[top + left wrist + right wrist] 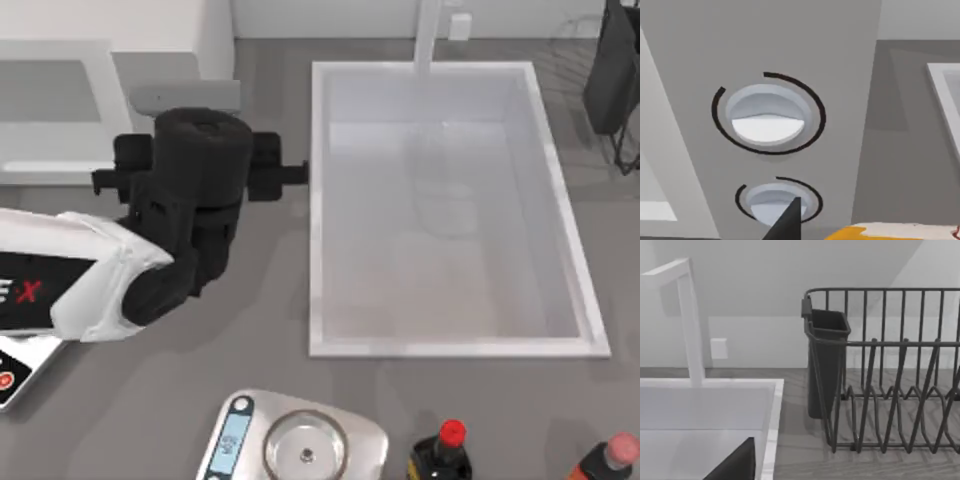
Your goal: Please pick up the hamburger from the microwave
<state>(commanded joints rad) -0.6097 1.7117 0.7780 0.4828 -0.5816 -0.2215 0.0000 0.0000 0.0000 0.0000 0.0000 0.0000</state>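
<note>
The microwave (105, 45) is the white box at the table's back left, and my left arm's black wrist (200, 175) hovers just in front of its right end. Up close, the left wrist view faces the microwave's grey side panel (790, 45) with its two round silver knobs (767, 117). My left gripper (810, 231) sits at that picture's edge, one black fingertip (787, 225) beside a golden and pale sliver of the hamburger (880, 233), on which it looks shut. A black part of my right gripper (735, 465) shows in front of the sink in the right wrist view.
A large white sink (445, 210) with a tap (428, 35) fills the middle. Steel kitchen scales (300, 445) and two bottles (445, 455) stand at the front edge. A dark dish rack (890, 375) with a cutlery cup (825, 365) is at the back right.
</note>
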